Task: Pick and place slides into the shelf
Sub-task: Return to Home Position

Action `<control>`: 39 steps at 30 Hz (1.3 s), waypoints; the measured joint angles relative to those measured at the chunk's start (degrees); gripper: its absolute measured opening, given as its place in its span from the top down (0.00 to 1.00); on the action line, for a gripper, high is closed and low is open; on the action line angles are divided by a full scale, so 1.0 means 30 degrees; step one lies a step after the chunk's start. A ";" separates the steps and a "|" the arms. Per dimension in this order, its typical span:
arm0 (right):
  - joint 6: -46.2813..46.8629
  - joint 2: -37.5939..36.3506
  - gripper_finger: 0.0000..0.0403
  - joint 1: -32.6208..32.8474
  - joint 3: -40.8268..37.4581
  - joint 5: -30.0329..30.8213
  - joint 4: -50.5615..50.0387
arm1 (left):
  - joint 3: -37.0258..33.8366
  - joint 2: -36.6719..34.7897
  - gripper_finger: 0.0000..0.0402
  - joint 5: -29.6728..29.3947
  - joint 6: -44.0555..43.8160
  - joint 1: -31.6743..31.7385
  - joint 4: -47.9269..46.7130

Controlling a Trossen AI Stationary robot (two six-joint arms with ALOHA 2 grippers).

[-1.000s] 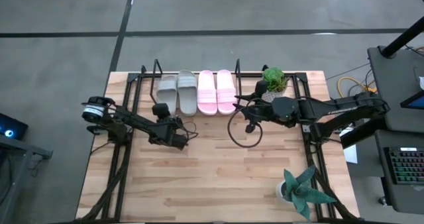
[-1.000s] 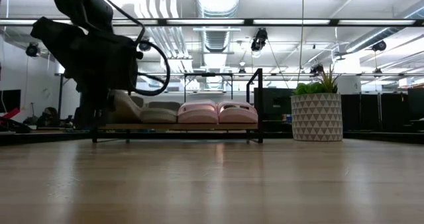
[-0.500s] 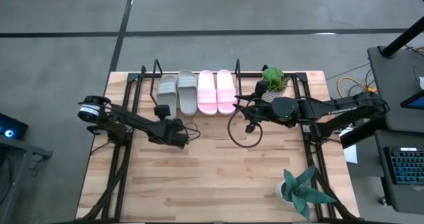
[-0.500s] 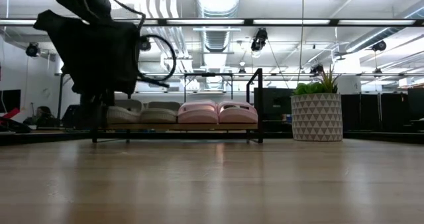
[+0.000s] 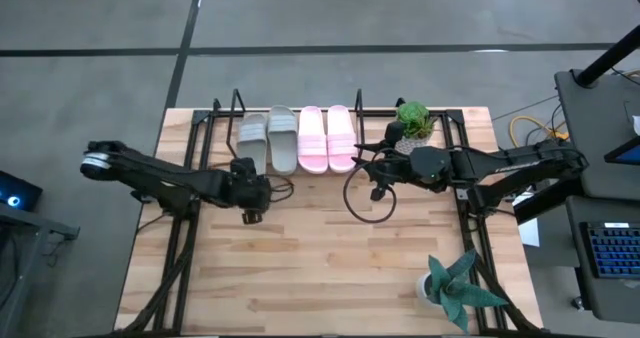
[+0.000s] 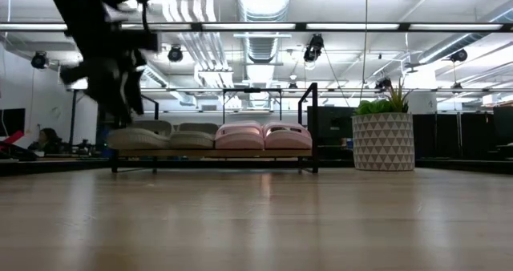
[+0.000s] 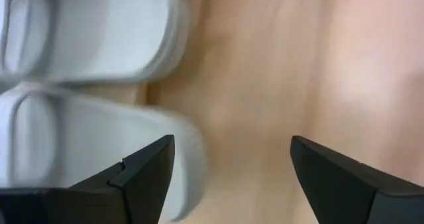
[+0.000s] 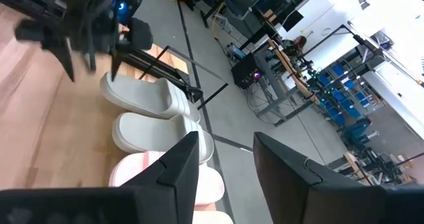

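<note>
Four slides (image 5: 298,140) lie side by side on the shelf (image 6: 160,153) at the table's (image 5: 320,268) far edge. The left tool (image 5: 250,214) hangs just before the shelf's left end. The right tool (image 5: 368,166) sits right of the shelf, near a potted plant (image 5: 414,120).

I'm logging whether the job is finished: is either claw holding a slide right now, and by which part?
Nothing is held: the left claw and the right claw are both open and empty.

Grey-grn slides (image 5: 283,138) & pale pink slides (image 5: 313,138); pot (image 6: 383,141) w/ triangle pattern.
</note>
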 joint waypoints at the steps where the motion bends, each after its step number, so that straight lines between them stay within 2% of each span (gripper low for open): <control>1: 0.0000 0.0000 0.67 0.0000 0.0000 -0.0006 -0.0013 | 0.0007 -0.0617 0.30 0.0536 0.0022 -0.0007 0.0472; 5: 0.0879 0.0000 0.69 0.0000 0.0000 -0.0007 -0.0177 | -0.0497 -0.2992 0.31 0.1612 0.0861 -0.0122 0.4303; 8: 0.1841 0.0000 0.70 0.0007 0.0000 -0.0011 -0.0516 | -0.1328 -0.4310 0.38 0.2638 0.2883 -0.0334 0.8375; 12: 0.3107 0.0000 0.71 0.0007 0.0000 -0.0450 -0.0993 | -0.2377 -0.5809 0.55 0.4532 0.5038 -0.0386 1.2340; 19: 0.4265 0.0015 0.74 0.0007 -0.0263 -0.1371 -0.1478 | -0.4753 -0.8447 0.92 0.4597 0.7955 -0.0387 1.6125; 21: 0.4437 0.0015 0.74 0.0007 -0.0428 -0.1435 -0.1434 | -0.5313 -0.9312 0.98 0.4582 0.8263 -0.0393 1.6219; 30: 0.4516 0.0015 0.78 0.0007 -0.1715 -0.1442 -0.0820 | -0.7797 -1.4093 1.00 0.2925 0.9018 -0.0390 1.6607; 34: 0.4129 0.0015 0.80 0.0000 -0.2532 -0.1496 0.0585 | -0.8815 -1.5889 1.00 0.2804 0.9260 -0.0379 1.6603; 39: 0.3436 0.0007 0.82 0.0007 -0.3378 -0.1597 0.2190 | -0.9809 -1.9011 1.00 0.1832 0.8909 -0.0381 1.4713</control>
